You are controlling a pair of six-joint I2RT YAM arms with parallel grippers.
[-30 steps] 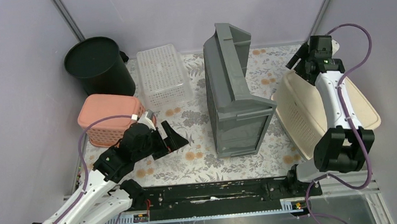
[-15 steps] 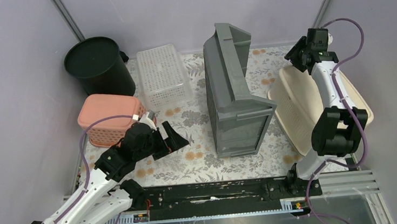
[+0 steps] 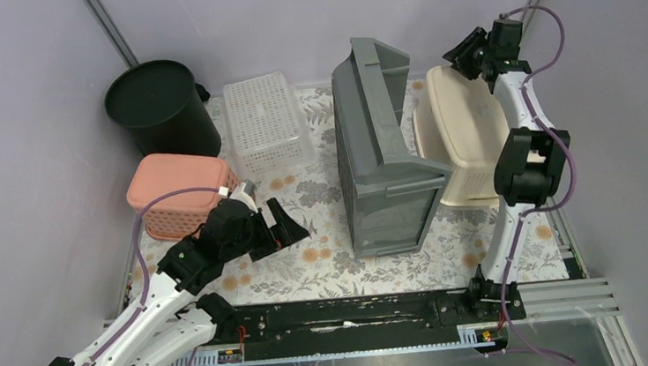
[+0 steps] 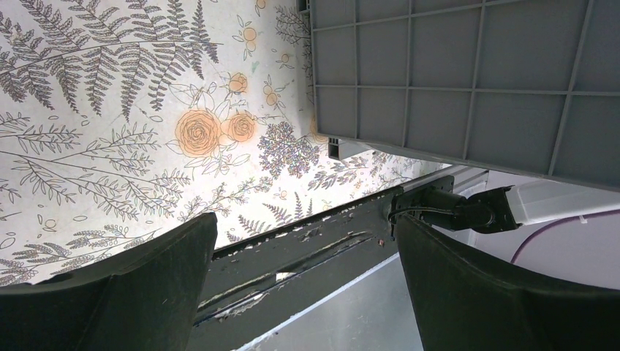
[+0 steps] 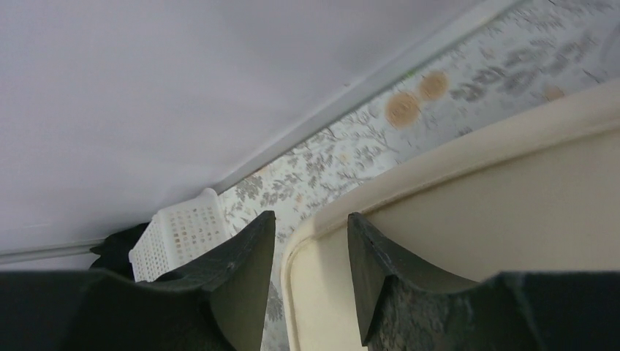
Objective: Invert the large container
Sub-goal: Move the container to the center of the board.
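Floral cloth (image 3: 319, 267) covers the table. Right gripper (image 5: 307, 245) fingers are against the far bottom edge of the large cream container (image 3: 462, 135), which stands tipped up on edge (just right of the grey bin (image 3: 381, 169)). Left gripper (image 3: 287, 229) hovers low near the bin, fingers spread wide, holding nothing.
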